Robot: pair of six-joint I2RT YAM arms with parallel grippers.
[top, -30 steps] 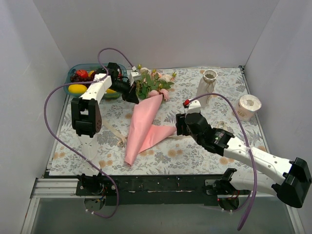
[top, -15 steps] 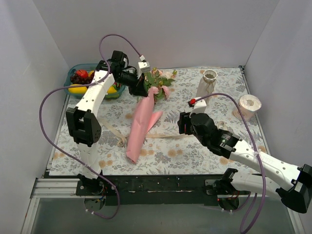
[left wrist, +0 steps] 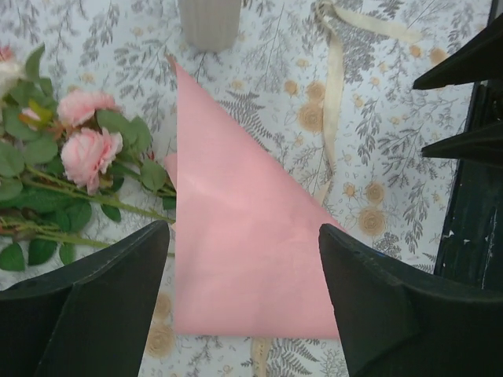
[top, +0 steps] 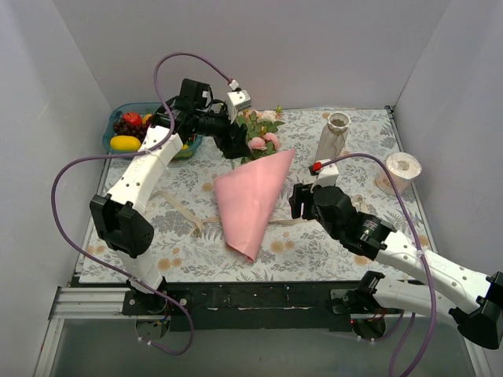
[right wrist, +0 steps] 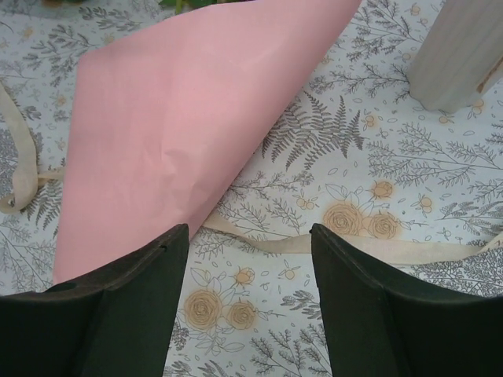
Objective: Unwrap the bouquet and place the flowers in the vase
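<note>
Flowers (left wrist: 82, 153) partly under paper (left wrist: 236, 236); vase (left wrist: 208, 20) cropped in wrist views; both jaws open, empty.

High overview; both wrist cameras close above the paper (left wrist: 244, 259)

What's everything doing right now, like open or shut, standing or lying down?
vase: upright, holding nothing.
pink paper: unrolled, lying flat.
flowers: unwrapped, lying down beside the paper.
ribbon: untied, lying loose.
left gripper: open, holding nothing.
right gripper: open, holding nothing.
</note>
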